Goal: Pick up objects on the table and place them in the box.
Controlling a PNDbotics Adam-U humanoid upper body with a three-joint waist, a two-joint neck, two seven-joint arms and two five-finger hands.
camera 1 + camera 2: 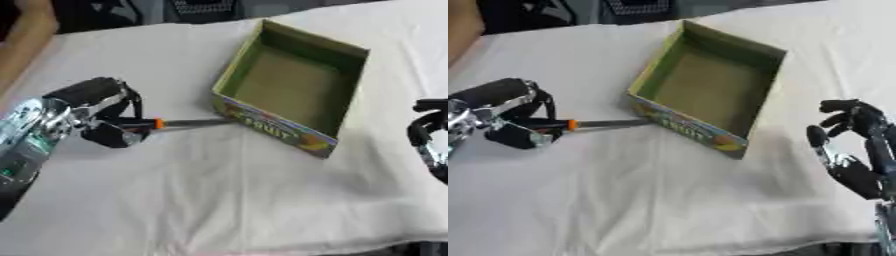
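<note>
Table [219,200]: white-clothed, bearing the box.

Box [293,82]: open, green inside, centre-far, set askew, seemingly empty, ready to receive.

Left hand [103,112]: at left, fingers curled round the tool's handle, holding it level and aimed towards the box.

Right hand [849,150]: at right edge, idle, fingers loosely bent, holding nothing.

Tool [188,122]: slim, screwdriver-like, orange collar, grey shaft; its tip met the box's near-left wall, not yet inside.
</note>
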